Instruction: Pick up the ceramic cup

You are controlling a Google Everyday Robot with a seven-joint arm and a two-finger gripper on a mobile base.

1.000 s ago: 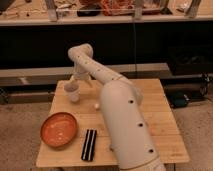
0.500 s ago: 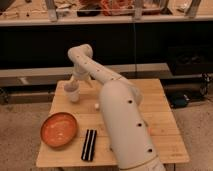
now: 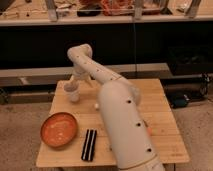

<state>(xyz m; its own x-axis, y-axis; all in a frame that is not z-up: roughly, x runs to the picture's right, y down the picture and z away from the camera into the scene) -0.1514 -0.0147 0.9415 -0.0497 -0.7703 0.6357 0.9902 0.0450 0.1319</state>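
The ceramic cup (image 3: 74, 94) is a small off-white cylinder standing upright on the far left part of the wooden table (image 3: 160, 107). My white arm reaches from the lower right across the table to it. My gripper (image 3: 72, 86) points down and sits right at the cup's rim, covering part of the top. The cup still rests on the table.
A wide orange bowl (image 3: 59, 130) sits at the front left. A black ridged bar (image 3: 89, 145) lies beside it near the front edge. A tiny white cube (image 3: 96, 106) lies just right of the cup. A dark shelf unit (image 3: 150, 40) stands behind the table.
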